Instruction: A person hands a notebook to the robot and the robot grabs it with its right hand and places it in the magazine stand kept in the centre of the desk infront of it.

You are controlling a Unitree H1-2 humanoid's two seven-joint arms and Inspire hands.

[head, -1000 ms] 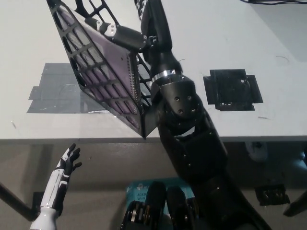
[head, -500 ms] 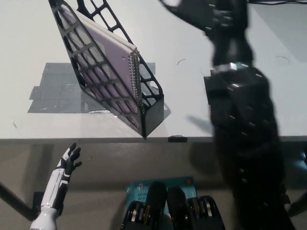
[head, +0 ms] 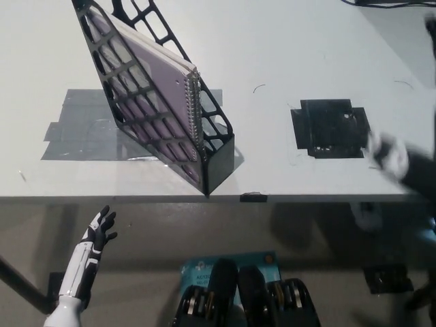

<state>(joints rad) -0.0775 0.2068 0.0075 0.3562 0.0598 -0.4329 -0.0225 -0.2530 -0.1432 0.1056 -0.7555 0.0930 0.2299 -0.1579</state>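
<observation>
A purple spiral-bound notebook (head: pixel 153 95) stands inside the black lattice magazine stand (head: pixel 218 160), leaning back with its wire spine facing me. The stand sits on the white desk (head: pixel 286 54) near its front edge. My black right hand (head: pixel 409 170) is a motion-blurred shape at the picture's right edge, well clear of the stand and holding nothing that I can make out. My white left hand (head: pixel 97 230) rests low at the left, below the desk edge, with its fingers spread.
A black tape square (head: pixel 330 128) lies on the desk to the right of the stand. A grey tape patch (head: pixel 78 133) lies under and to the left of it. The desk's front edge runs across the middle of the picture.
My right arm lifted away from the stand and swung out to the right edge. The notebook stays in the stand. The left hand has barely moved.
</observation>
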